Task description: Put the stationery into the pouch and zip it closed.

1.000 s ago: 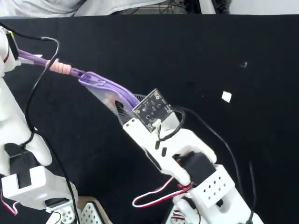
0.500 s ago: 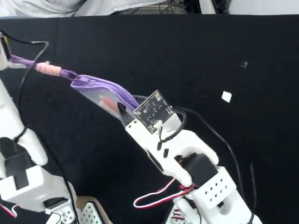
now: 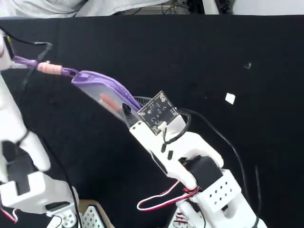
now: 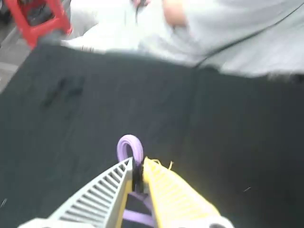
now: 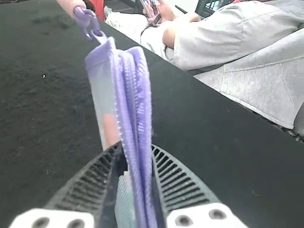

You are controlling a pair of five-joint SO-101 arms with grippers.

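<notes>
A purple pouch (image 3: 100, 89) with clear sides hangs stretched above the black table between both arms. Something pink (image 3: 110, 102) shows through its side. My right gripper (image 3: 130, 110) is shut on the pouch's near end; in the right wrist view its black fingers (image 5: 97, 183) clamp the purple zip edge of the pouch (image 5: 124, 90). A purple strap with a pink bead (image 3: 49, 69) runs from the zip pull (image 5: 88, 22) to my left gripper (image 3: 6, 58) at the far left. That left gripper (image 4: 137, 164) is shut on the strap's purple loop (image 4: 129, 146).
A small white block (image 3: 230, 98) lies on the table (image 3: 190, 52) to the right. Cables trail from both arms near the front edge. A person sits beyond the table's far edge, with pale cloth (image 3: 57, 7) there.
My left gripper has drawn the strap and bead further left, and the pouch's far end followed. The pouch's top edge now looks flatter. The right gripper has barely shifted.
</notes>
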